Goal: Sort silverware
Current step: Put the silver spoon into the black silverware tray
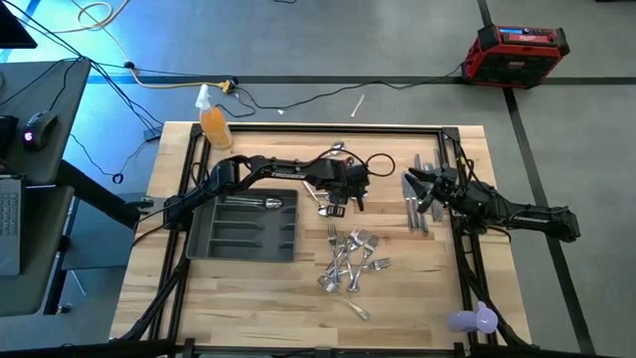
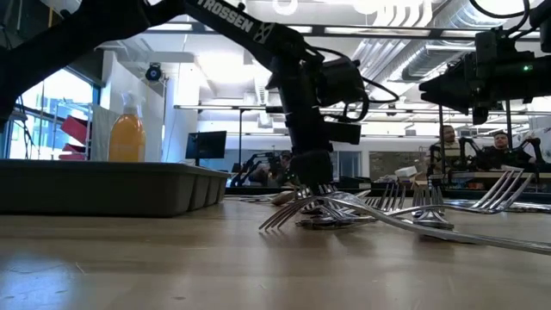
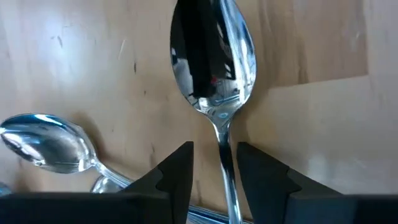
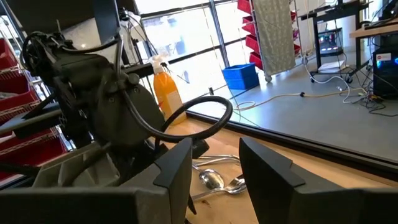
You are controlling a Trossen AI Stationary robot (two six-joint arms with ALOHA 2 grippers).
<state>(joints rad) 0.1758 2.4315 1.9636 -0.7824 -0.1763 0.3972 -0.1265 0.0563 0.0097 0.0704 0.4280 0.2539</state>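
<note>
Two dark fingers of my left pincer [image 3: 214,180] are straddling the thin handle of a shiny silver metal spoon [image 3: 214,62] lying flat on the pale wooden table [image 1: 417,298]. I am keeping them narrowly parted, not clamped, with the handle running between them and its bowl pointing away. A second spoon [image 3: 46,142] is lying just beside it. I am working at the table's middle, right of the dark grey compartmented plastic tray [image 1: 243,234], with the heap of forks [image 1: 350,264] nearer. My right pincer [image 1: 425,189] is waiting, partly open and empty, over the far right.
</note>
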